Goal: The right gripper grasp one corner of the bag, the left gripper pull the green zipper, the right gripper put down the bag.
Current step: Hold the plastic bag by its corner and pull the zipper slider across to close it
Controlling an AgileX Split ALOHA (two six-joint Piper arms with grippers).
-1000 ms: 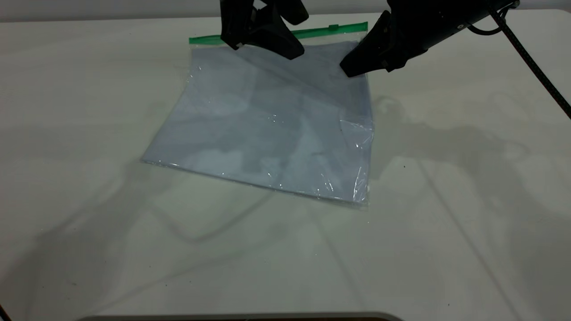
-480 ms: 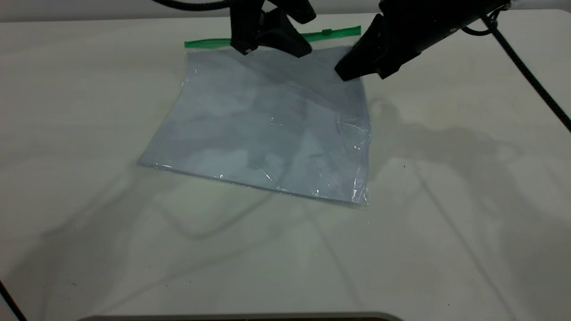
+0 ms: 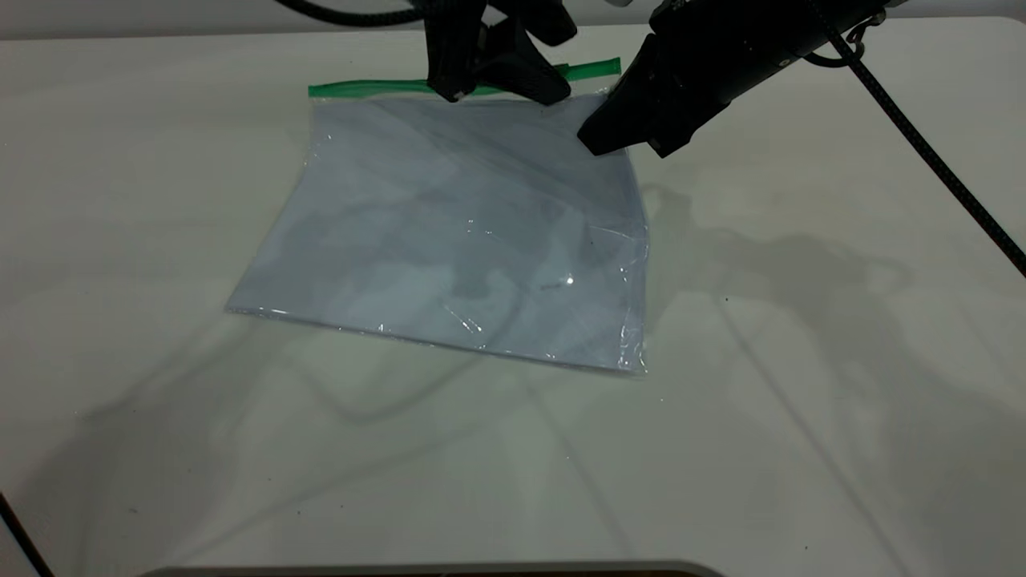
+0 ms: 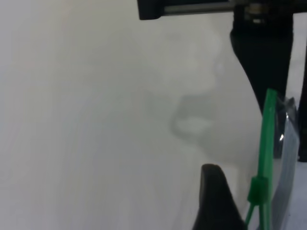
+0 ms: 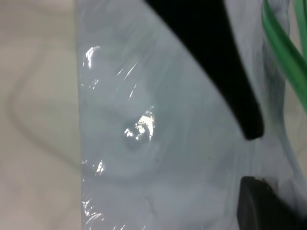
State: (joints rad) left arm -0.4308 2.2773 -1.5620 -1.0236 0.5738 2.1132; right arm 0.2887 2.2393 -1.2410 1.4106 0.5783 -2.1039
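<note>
Two black arms reach down over the far edge of the bag (image 3: 465, 232), which is held up off the table (image 3: 801, 361). The right gripper (image 3: 617, 136) angles steeply, clamped on the far right corner. The left gripper (image 3: 497, 88) straddles the green zipper (image 3: 361, 88); its grip is unclear.

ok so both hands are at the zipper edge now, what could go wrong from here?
1. The right hand pinches only the far right corner of the bag; the clear film looks slick and may slip out under pull.
2. The left hand is near the slider on the green zipper, so it may close beside the tab and miss it.
3. The rest of the bag hangs loose; a pull could swing it.
</note>
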